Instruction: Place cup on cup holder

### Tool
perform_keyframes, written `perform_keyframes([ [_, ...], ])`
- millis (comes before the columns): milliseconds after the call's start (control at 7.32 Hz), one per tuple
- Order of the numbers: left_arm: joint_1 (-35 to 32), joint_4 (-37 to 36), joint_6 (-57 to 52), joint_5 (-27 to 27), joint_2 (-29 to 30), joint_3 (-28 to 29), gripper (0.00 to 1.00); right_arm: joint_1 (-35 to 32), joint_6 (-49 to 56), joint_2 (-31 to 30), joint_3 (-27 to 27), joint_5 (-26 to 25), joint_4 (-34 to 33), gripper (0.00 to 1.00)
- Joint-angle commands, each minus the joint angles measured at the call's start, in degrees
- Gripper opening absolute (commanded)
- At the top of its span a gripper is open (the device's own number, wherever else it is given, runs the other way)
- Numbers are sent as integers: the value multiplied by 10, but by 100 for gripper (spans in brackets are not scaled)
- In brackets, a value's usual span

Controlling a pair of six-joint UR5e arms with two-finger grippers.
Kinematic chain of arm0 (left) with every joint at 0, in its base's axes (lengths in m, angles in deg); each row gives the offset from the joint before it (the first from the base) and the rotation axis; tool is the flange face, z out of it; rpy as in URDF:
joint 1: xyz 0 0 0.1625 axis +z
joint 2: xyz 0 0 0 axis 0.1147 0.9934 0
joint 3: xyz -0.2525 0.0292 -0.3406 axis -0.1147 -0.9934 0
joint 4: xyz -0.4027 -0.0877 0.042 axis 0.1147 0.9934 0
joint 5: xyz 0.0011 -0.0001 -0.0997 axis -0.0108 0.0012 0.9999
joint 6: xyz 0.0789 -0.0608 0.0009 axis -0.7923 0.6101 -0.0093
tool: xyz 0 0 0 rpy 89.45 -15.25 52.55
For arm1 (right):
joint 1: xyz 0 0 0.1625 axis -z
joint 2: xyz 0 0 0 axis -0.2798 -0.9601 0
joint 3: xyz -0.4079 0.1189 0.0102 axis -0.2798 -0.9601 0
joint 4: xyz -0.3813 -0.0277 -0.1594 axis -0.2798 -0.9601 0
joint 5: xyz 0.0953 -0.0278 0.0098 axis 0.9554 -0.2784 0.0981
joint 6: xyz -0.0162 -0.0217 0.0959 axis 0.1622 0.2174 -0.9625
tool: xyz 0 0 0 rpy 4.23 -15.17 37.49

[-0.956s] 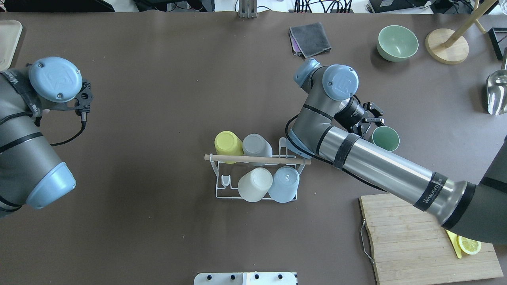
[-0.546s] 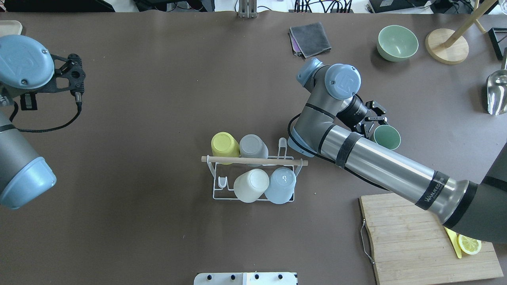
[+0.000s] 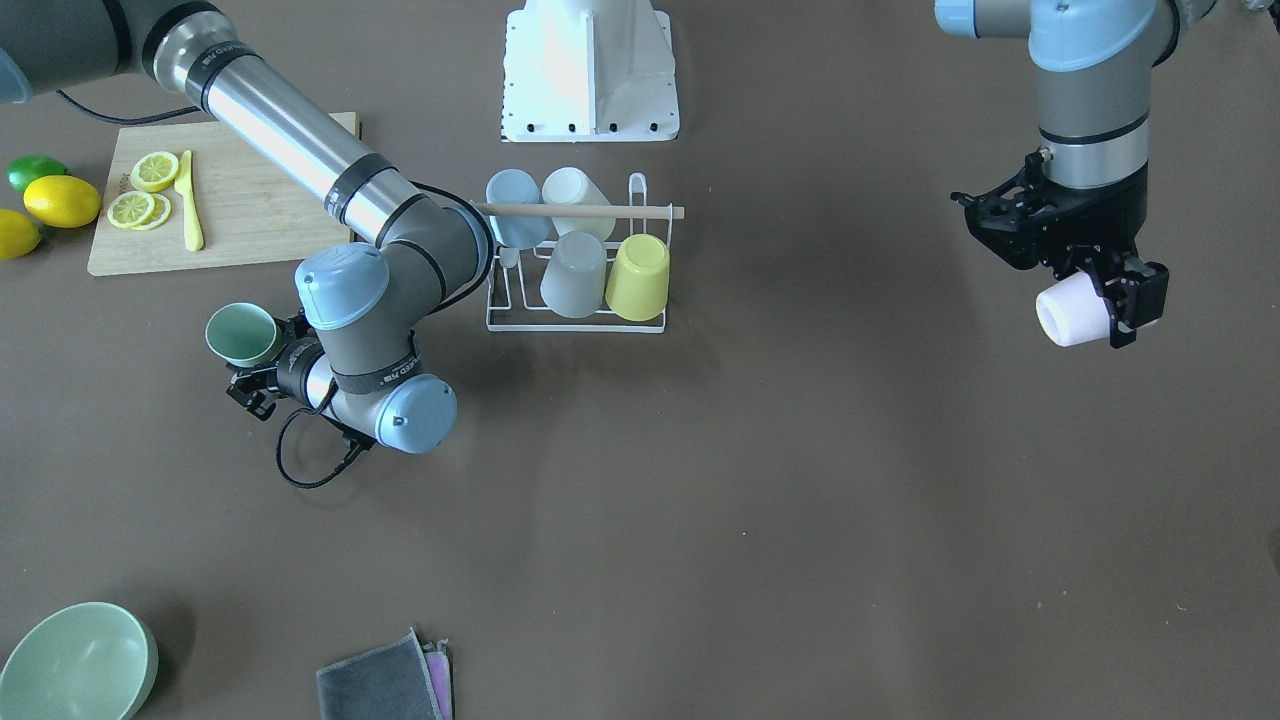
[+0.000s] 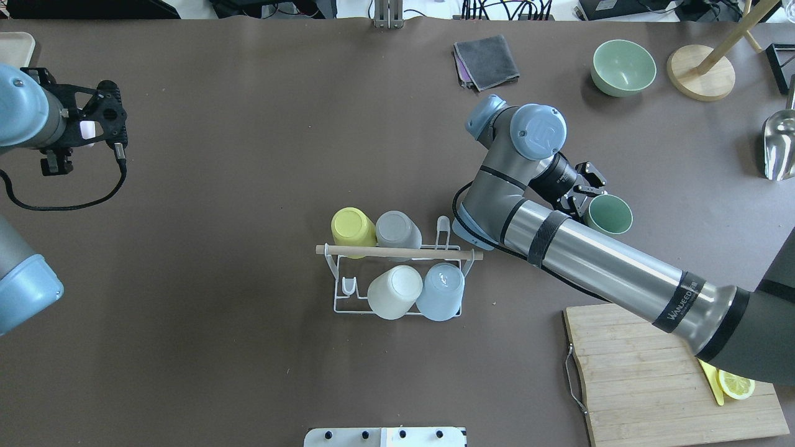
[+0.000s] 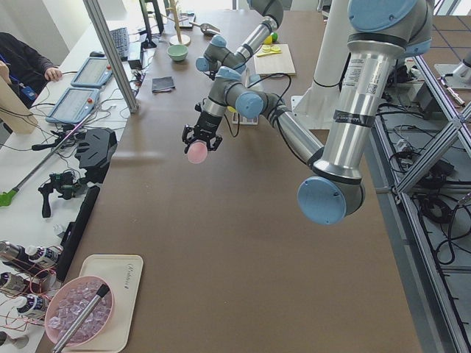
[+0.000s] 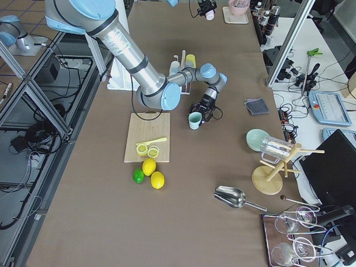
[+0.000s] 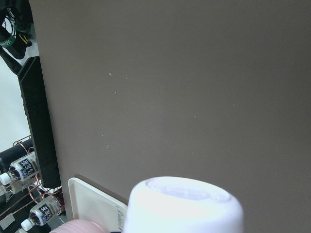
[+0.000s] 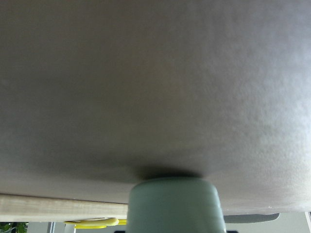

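Two robot arms each carry a cup at a brown-covered table [image 4: 248, 347] where a white wire cup holder [image 4: 397, 251] stands near the middle, already loaded with four upturned cups: a yellow cup [image 4: 353, 226] and a grey cup [image 4: 397, 228] on the far side, a cream cup [image 4: 394, 290] and a pale blue cup [image 4: 440, 290] on the side nearer the robot's base. The left gripper [image 3: 1085, 290], raised well off to the robot's left and well apart from the holder, has its fingers clamped on a pale pinkish-white cup [image 3: 1066, 312] held on its side above bare tabletop. The right gripper [image 4: 585, 194] is pinched onto the wall of a green cup [image 4: 610, 215], mouth upward, low over the table to the right of the holder and clear of it; whether that cup's base touches the surface cannot be told. Close to the green cup on the robot's right lies a wooden cutting board [image 3: 250, 200] carrying lemon slices [image 3: 140, 195] and a yellow knife [image 3: 188, 200]. A green bowl [image 4: 623, 67] and a folded grey cloth [image 4: 486, 61] lie toward the far edge.
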Motion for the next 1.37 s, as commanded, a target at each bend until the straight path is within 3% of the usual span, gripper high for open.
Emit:
perform_keyframes([
  [0, -15, 49, 33, 29, -3, 8, 53, -23, 19, -13, 46, -1, -37, 36],
  [273, -14, 131, 57, 30, -2, 12, 53, -41, 23, -46, 131, -1, -68, 36],
  [546, -15, 242, 70, 55, -5, 19, 53, -64, 17, -102, 264, 8, -68, 36],
  [683, -14, 303, 93, 91, -8, 20, 53, -82, 16, -102, 285, 43, -60, 36],
  [956, -12, 420, 143, 128, -15, 22, 53, -131, 14, -103, 315, 117, 24, 35],
  [1229, -7, 556, 226, 209, -14, 21, 53, -172, 5, -119, 362, 219, 100, 29],
])
